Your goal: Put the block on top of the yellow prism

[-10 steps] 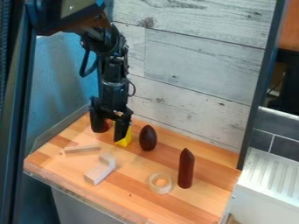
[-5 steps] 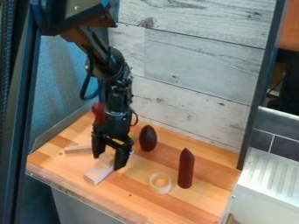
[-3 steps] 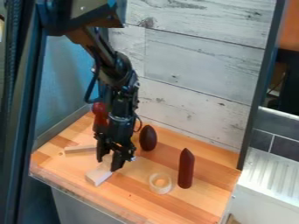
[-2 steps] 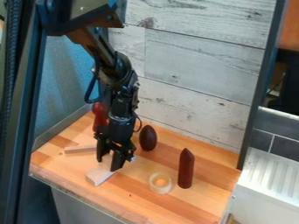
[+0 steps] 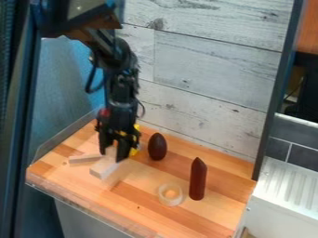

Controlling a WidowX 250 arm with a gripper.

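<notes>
1. Your gripper [image 5: 114, 152] points down over the back left part of the wooden counter [image 5: 142, 211], and it is grasping the pale block, with one finger on each side of its upper part.
2. You have the block [image 5: 104, 168] between those fingers, its lower end jutting out toward the front of the counter; you cannot tell whether its underside touches the wood.
3. You can see the yellow prism [image 5: 134, 151] just behind the gripper, partly hidden by it; the block is not on top of it.
4. To the left of the block you have a pale stick [image 5: 83, 159] lying flat.
5. Right of the prism stands a dark brown egg [image 5: 157, 147]; farther right is an upright dark red pointed post [image 5: 197, 179], with a pale ring [image 5: 170, 194] near it.
</notes>
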